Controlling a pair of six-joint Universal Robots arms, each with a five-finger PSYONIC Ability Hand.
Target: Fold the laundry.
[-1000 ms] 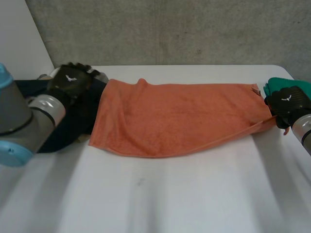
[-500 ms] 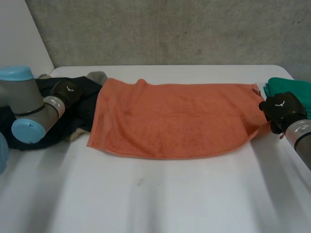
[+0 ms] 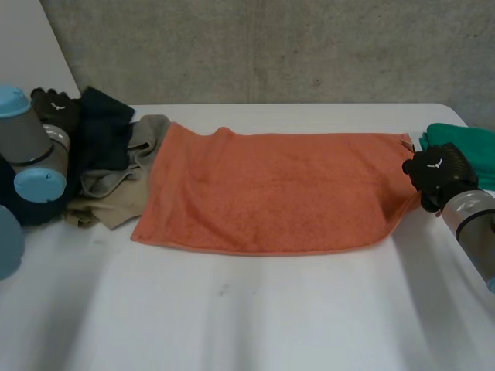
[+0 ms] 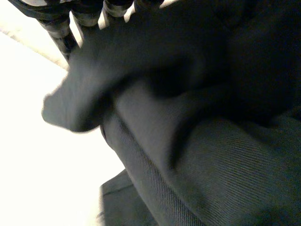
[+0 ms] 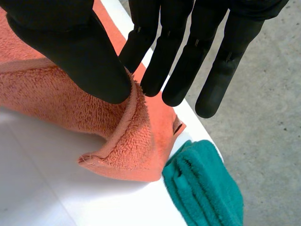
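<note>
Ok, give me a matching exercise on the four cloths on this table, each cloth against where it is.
Things:
1. orange towel
2. green cloth
3. dark garment
4. beige garment

Places:
A. folded, beside the right hand
B. next to the left hand
C. corner pinched by the right hand
D. between the dark garment and the orange towel

Pairs: 1-C, 2-A, 3-B, 4-D
</note>
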